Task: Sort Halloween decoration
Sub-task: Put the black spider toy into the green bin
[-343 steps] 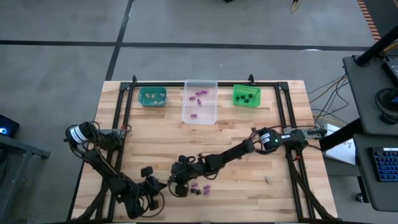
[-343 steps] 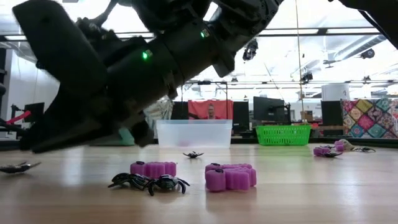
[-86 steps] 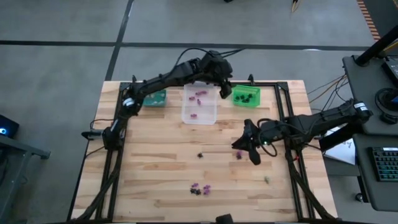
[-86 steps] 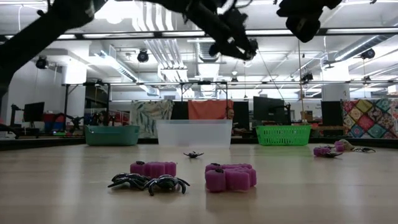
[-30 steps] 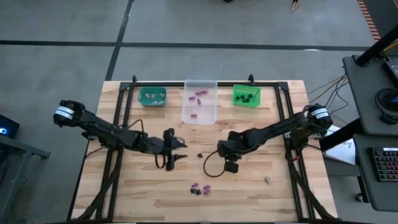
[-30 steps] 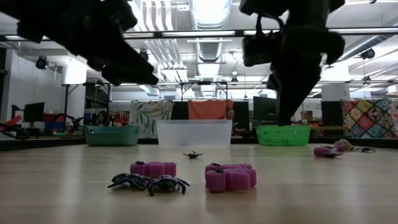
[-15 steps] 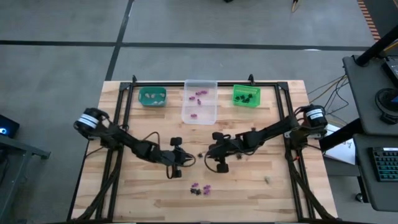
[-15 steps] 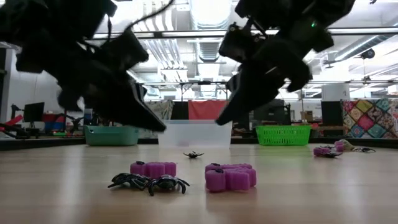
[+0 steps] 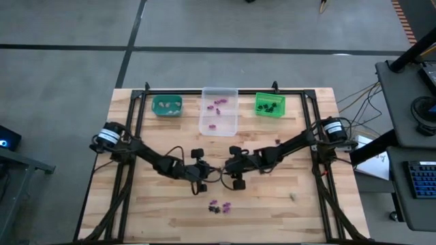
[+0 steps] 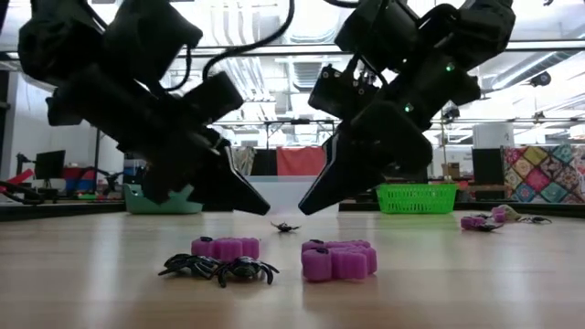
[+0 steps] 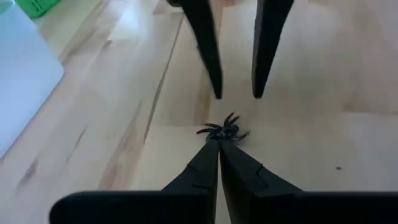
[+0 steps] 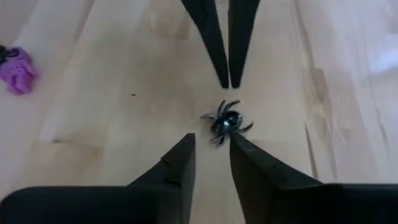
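At the middle of the bench (image 9: 163, 136), a black spider (image 11: 222, 131) lay flat on the wood between the two grippers. The left gripper (image 11: 217, 144) was clenched, its tips at the spider but holding nothing. The right gripper (image 12: 212, 140) faced it with fingers parted, the spider just ahead of one tip. Purple and black trinkets (image 9: 219, 206) lay nearer the front edge. Teal bin (image 9: 167, 105), clear bin (image 9: 219, 112) and green bin (image 9: 270, 105) stood along the back edge.
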`<state>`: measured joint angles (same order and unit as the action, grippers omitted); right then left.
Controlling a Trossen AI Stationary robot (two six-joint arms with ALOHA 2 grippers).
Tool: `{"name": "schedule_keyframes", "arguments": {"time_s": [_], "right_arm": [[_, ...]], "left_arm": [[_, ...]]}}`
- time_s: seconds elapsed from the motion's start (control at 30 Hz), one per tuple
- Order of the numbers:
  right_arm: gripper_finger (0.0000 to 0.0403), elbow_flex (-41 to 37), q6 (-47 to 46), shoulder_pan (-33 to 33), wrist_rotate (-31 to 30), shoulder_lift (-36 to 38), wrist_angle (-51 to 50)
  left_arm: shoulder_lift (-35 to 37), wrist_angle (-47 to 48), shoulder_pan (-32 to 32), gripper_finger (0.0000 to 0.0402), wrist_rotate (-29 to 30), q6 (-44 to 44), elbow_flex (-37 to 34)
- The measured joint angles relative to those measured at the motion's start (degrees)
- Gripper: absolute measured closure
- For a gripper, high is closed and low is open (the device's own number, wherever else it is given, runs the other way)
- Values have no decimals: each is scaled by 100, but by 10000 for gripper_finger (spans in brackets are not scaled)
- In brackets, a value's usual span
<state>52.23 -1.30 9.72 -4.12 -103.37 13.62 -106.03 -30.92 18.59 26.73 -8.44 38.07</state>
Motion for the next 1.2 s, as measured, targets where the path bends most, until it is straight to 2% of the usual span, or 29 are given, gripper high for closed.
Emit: {"name": "schedule_keyframes", "arguments": {"time_s": [0.23, 0.43, 1.03, 1.2], "right_arm": [[255, 15, 92, -18, -41, -82, 220], [229, 24, -486, -185, -46, -158, 223], [225, 105, -1439, -311, 673, -686, 846], [230, 101, -1236, -330, 763, -600, 760]], "left_arm": [[-265, -301, -94, 401, -10, -11, 5], [-456, -359, -119, 402, -7, -99, 87], [-562, -419, -123, 401, 21, -339, 91], [-525, -403, -123, 401, 5, -372, 87]]}}
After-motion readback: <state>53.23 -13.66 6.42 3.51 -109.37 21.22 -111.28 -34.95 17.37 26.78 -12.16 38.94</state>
